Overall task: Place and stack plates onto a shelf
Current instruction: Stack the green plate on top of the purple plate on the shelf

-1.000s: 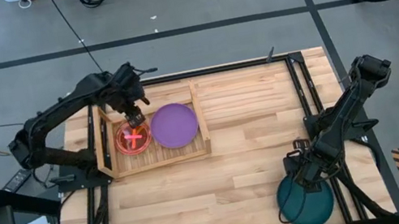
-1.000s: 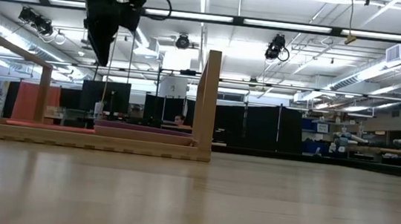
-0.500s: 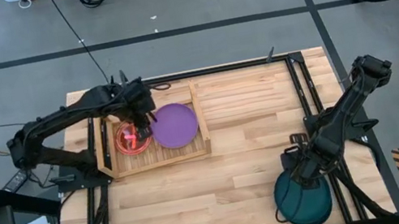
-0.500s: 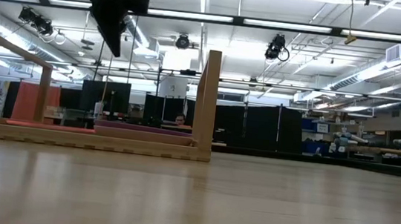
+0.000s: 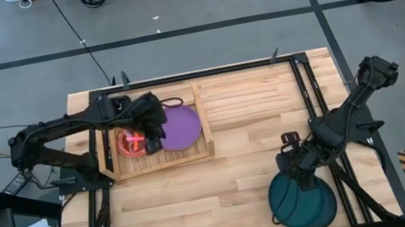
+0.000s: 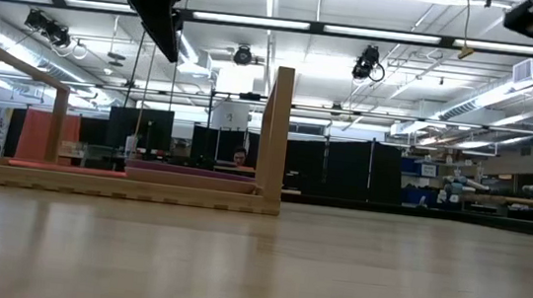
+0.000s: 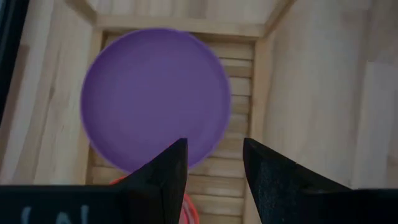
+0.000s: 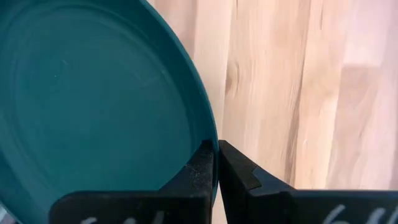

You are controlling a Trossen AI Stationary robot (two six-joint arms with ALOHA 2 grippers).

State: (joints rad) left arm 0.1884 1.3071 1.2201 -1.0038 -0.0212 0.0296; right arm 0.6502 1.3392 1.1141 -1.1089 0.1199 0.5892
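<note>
The light wooden slatted shelf (image 5: 162,161) with raised side rails sits toward ten o'clock on the pale plank surface (image 5: 232,183). Inside it lie two round plastic plates side by side: a purple plate (image 5: 180,126) in the three o'clock half and a red-pink plate (image 5: 129,141) in the nine o'clock half. The left hand (image 5: 151,134) hangs over the shelf above the seam between the two plates, its dark fingers (image 7: 166,168) spread apart with nothing between them. Toward five o'clock, at the surface's near edge, the right hand (image 5: 294,166) is clamped on the rim of a large dark teal round plate (image 5: 302,203), its fingers (image 8: 205,163) pressed together on the plate's edge at about twelve o'clock.
</note>
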